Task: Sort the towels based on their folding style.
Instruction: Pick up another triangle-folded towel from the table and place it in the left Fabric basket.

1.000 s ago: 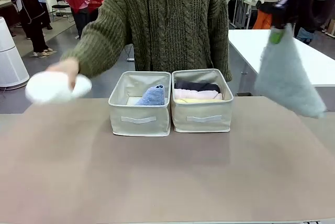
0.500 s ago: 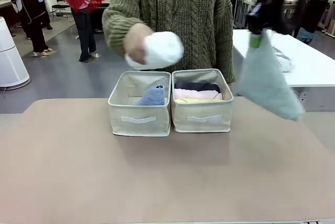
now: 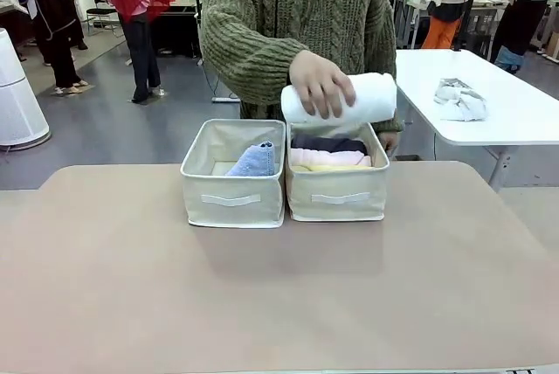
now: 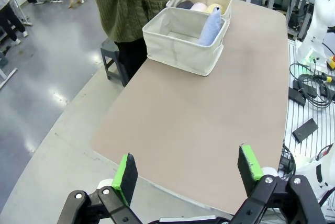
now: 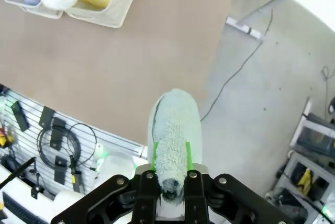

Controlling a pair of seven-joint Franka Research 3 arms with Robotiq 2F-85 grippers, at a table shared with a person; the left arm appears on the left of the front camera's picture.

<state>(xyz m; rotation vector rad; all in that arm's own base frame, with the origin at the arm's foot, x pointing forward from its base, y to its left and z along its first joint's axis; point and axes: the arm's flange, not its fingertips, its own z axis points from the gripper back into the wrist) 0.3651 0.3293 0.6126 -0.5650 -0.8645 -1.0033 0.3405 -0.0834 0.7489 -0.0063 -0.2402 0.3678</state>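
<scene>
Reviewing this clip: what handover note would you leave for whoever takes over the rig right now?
Left pincer: open, empty, above the table edge.
Right pincer: shut on the teal cone towel, held away from the boxes.
Person's hand: holds the white roll over the right box.
Done: blue cone in the left box; dark grey roll, pink roll and yellow roll in the right box.
Left: white roll into the right box; teal cone towel into the left box.

Person's hand [image 3: 321,83] and white roll [image 3: 365,99] cover the right box [image 3: 337,197]; the left box [image 3: 231,201] is unobstructed above.
</scene>
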